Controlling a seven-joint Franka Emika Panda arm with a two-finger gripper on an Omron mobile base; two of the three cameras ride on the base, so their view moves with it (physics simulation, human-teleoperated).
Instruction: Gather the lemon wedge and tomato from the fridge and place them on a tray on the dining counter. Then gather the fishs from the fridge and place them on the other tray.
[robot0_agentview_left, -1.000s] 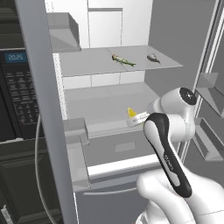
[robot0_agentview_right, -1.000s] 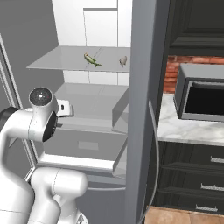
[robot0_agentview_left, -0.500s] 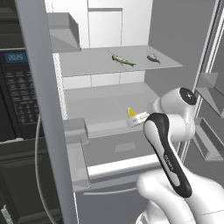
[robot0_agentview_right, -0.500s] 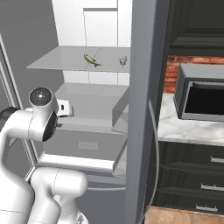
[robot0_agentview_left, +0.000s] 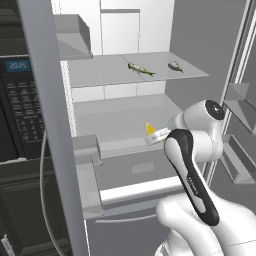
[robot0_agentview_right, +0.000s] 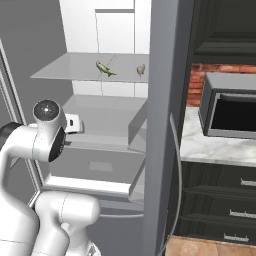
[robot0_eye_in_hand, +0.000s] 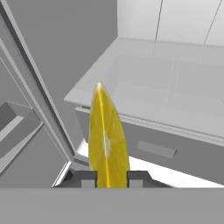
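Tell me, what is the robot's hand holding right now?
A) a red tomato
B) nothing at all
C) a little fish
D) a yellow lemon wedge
D: in the hand view the yellow lemon wedge stands pinched between the two dark tips of the gripper, while the two fish lie on the upper fridge shelf.
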